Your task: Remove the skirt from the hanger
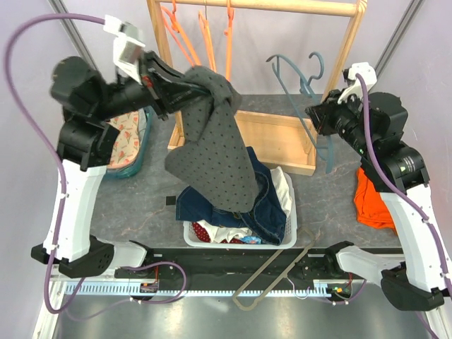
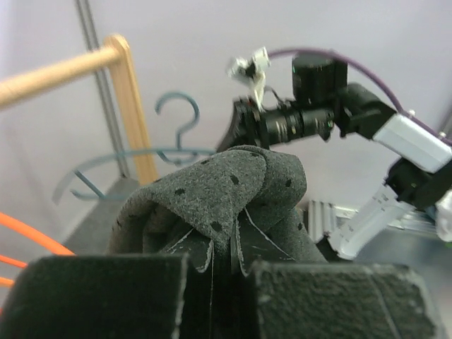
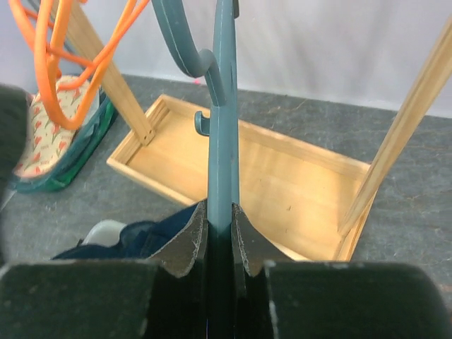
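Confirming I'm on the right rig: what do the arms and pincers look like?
The left arm and right arm match: white lower links, black joints and wrists, a purple cable looped along each, a white camera mount at the wrist. Left pincer and right pincer have blocky black fingers.

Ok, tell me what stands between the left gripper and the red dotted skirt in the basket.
The grey dotted garment held in the left gripper hangs down over the basket, and blue denim covers most of the skirt.
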Controlling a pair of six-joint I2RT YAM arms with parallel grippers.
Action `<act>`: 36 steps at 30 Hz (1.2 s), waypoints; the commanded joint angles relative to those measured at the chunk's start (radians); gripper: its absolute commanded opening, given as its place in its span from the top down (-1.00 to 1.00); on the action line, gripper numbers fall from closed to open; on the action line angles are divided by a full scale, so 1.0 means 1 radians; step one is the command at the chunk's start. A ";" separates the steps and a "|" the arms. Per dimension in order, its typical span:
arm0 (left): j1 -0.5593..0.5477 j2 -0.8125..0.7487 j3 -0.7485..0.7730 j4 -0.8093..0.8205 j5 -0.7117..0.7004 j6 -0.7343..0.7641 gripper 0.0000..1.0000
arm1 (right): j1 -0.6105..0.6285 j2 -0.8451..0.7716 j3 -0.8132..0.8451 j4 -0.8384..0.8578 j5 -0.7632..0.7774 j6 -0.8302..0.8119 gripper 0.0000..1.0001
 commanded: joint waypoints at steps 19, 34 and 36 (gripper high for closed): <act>-0.359 -0.160 -0.681 -0.456 -0.592 0.766 0.96 | -0.054 0.401 0.475 -0.013 0.131 0.095 1.00; -0.532 -0.203 -1.202 -0.364 -0.997 1.065 0.72 | -0.095 0.573 0.672 0.019 0.076 0.125 1.00; -0.542 -0.186 -1.262 -0.367 -1.012 1.084 0.72 | -0.103 0.592 0.679 0.036 0.056 0.136 1.00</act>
